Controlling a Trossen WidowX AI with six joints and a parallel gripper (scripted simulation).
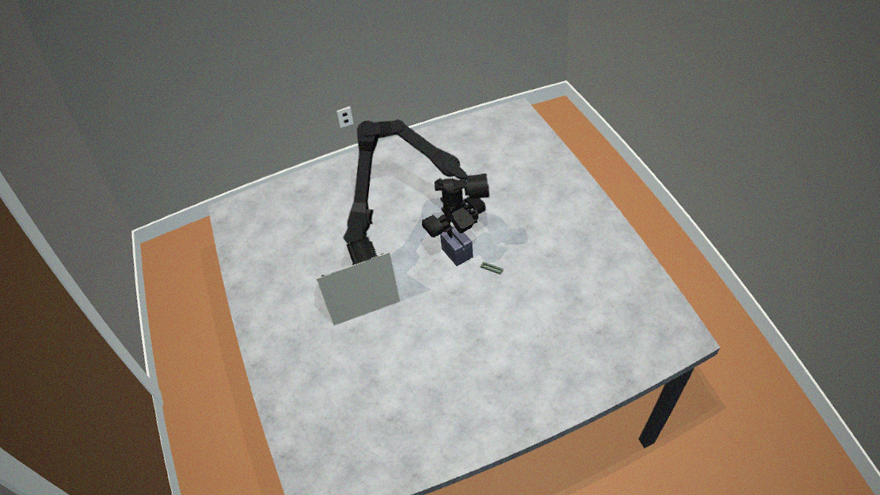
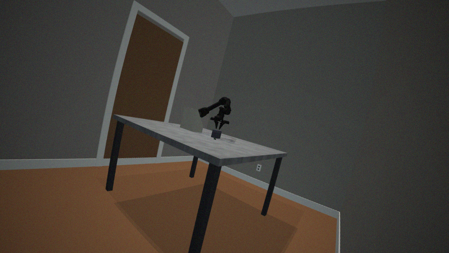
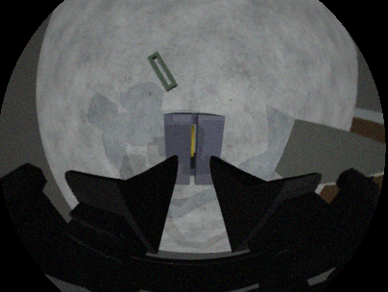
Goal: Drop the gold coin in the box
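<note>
The grey box point(image 1: 460, 251) point(image 2: 215, 134) point(image 3: 209, 144) stands on the table with its slotted lid up. The gold coin point(image 3: 193, 140) shows in the wrist view as a narrow yellow strip within the slot, on edge and in line with it. How deep it sits is hard to tell; no part of it shows above the lid in the top and exterior views. My gripper point(image 2: 218, 128) point(image 3: 194, 159) is open and empty, its fingertips above the lid, one on each side of the slot line. The dark-green holder point(image 1: 490, 270) point(image 3: 171, 86) lies empty beyond the box.
A large grey-green panel point(image 1: 358, 289) point(image 2: 191, 119) point(image 3: 331, 149) stands by the arm's base. The pale table point(image 1: 528, 363) point(image 2: 176, 133) carries the box, holder and panel. The arm point(image 1: 363, 174) arches over to the box.
</note>
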